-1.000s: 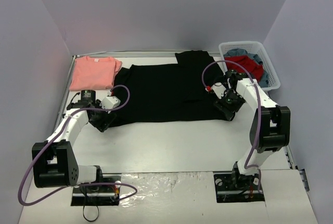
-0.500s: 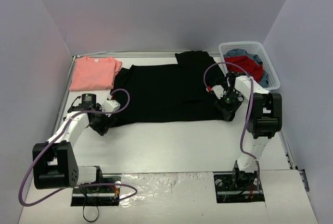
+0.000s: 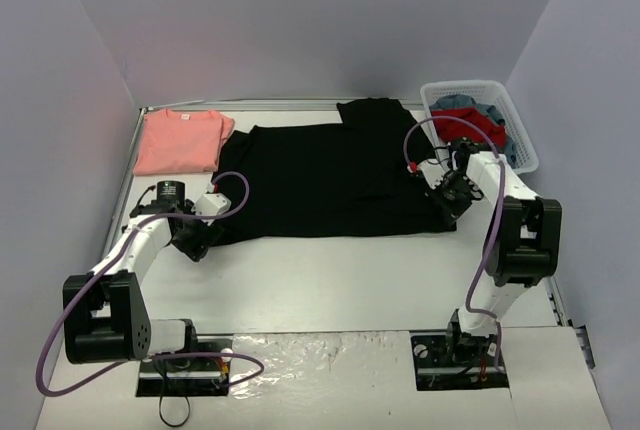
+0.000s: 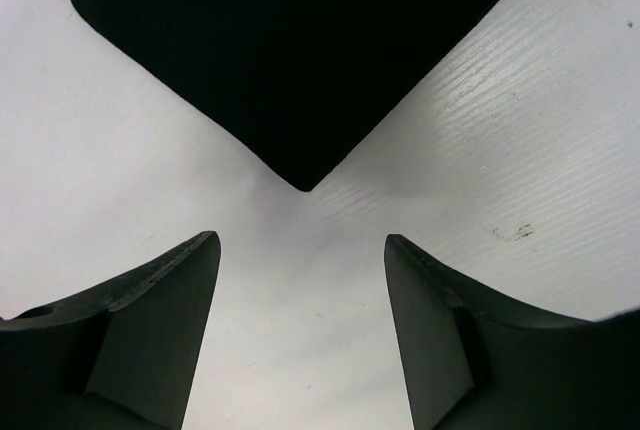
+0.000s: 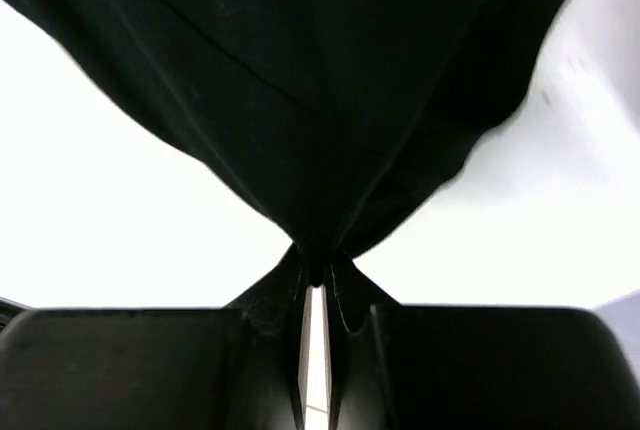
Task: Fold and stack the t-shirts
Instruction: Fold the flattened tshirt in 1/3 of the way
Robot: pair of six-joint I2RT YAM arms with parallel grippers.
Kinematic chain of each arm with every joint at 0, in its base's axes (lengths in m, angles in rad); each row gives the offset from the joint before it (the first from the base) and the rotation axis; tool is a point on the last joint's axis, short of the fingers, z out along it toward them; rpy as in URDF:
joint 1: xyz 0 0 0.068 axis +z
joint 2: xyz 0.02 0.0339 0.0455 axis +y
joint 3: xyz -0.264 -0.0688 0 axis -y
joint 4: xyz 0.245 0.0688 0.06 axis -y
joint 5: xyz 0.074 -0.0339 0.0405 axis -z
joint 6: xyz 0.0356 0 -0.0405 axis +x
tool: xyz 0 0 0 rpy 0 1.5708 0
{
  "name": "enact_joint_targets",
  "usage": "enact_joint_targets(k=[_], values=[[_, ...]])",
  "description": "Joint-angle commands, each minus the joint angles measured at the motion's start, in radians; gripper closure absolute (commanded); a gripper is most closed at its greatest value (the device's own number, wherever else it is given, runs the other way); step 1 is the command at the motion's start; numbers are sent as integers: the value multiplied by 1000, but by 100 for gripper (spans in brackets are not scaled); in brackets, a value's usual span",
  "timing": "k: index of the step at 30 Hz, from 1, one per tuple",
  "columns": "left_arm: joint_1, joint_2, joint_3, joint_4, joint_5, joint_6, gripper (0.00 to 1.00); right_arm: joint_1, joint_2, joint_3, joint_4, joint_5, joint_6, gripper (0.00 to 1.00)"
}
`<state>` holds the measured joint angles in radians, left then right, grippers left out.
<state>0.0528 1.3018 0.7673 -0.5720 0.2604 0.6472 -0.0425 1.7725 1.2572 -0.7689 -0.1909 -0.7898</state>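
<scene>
Cloth of the black t-shirt [image 3: 330,175] looks limp and light; corners should give the best hold. Right jaws clench 1 corner, left jaws hang released beside another.

Pale lilac walls [image 3: 300,20] enclose a white table [image 3: 330,270], seemingly evenly lit.
</scene>
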Motion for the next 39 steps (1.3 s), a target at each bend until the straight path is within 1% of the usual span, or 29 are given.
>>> enact_joint_targets(k=[1,3,7,12,15,17,18,23,28,30,34,36,37,39], values=[[7,1,36,4,-4,-6,35,-48,-97,-42,-59,7,-43,100],[7,2,36,6,-6,-7,34,-86,-88,-68,-56,2,-67,100],[7,-1,40,0,2,-6,34,-135,-19,-71,-56,-27,-78,100],[7,13,30,1,-7,3,34,-149,10,-65,-52,-56,-88,100],[4,17,33,-14,13,17,31,-148,18,-64,-50,-64,-86,100],[4,17,47,-38,31,34,30,-149,24,-67,-47,-62,-86,100],[4,17,56,-55,74,43,29,-149,28,-67,-47,-62,-88,100],[4,46,134,-123,189,81,25,-149,39,-71,-40,-65,-85,100],[-14,140,197,-152,217,78,25,-151,45,-79,-32,-65,-85,100],[-21,184,211,-150,214,71,27,-151,48,-82,-30,-64,-81,100],[-42,249,234,-184,243,77,41,-154,54,-87,-24,-62,-78,100],[-42,269,237,-190,235,80,43,-155,59,-88,-20,-61,-78,100],[-74,274,239,-196,231,78,44,-157,61,-90,-17,-59,-77,100],[-91,278,239,-204,227,81,46,-158,68,-91,-13,-53,-75,100]])
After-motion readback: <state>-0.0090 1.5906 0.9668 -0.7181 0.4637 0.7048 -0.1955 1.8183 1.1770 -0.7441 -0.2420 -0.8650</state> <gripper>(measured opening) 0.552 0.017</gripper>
